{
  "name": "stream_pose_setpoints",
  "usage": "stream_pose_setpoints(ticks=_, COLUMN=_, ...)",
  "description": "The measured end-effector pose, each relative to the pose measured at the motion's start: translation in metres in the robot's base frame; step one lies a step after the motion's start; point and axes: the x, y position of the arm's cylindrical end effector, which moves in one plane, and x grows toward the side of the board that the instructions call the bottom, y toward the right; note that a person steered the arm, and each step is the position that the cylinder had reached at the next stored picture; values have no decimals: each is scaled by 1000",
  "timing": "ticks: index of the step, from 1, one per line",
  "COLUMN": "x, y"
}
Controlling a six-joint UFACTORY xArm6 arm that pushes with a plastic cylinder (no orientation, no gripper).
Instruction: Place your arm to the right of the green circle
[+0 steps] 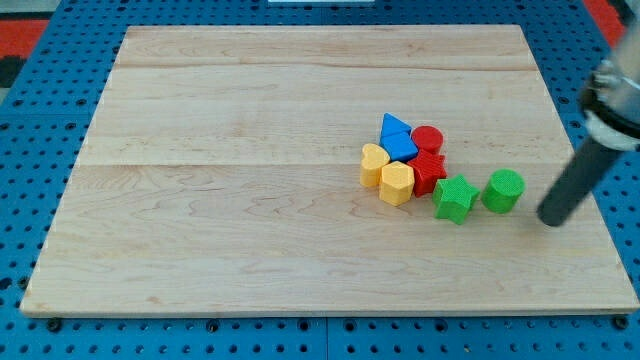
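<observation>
The pale wooden surface [250, 200] fills most of the camera view, lying on a blue perforated base [30, 130] that shows along the view's left, right and bottom edges. From the view's upper right the arm [612, 95] reaches down, ending in a straight dark rod [575, 185] that slants toward the view's lower left; there is no claw on this arm, so there is nothing that could stand apart or together. The rod's lower end, my tip [551, 218], sits on the surface near the green circle [502, 190], on that block's right in the view and apart from it. Just beside the green circle on its left stands a green star [454, 198], the two close but with a narrow gap between them. Farther to the view's left the remaining blocks are packed into one cluster: a blue triangle [397, 136] at the top, a red cylinder [428, 139] beside it, a red star-like block [428, 172] below, a yellow hexagon [396, 184] at the cluster's lower edge, and a yellow heart [373, 163] at its left.
</observation>
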Motion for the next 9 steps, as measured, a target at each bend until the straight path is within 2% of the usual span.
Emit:
stream_pose_setpoints(ticks=1, x=-31, y=-43)
stream_pose_setpoints(ticks=2, x=-44, y=-65)
stream_pose_setpoints(ticks=4, x=-55, y=-56)
stream_pose_setpoints(ticks=6, x=-72, y=0)
stream_pose_setpoints(ticks=8, x=-125, y=-2)
stream_pose_setpoints(ticks=9, x=-109, y=-2)
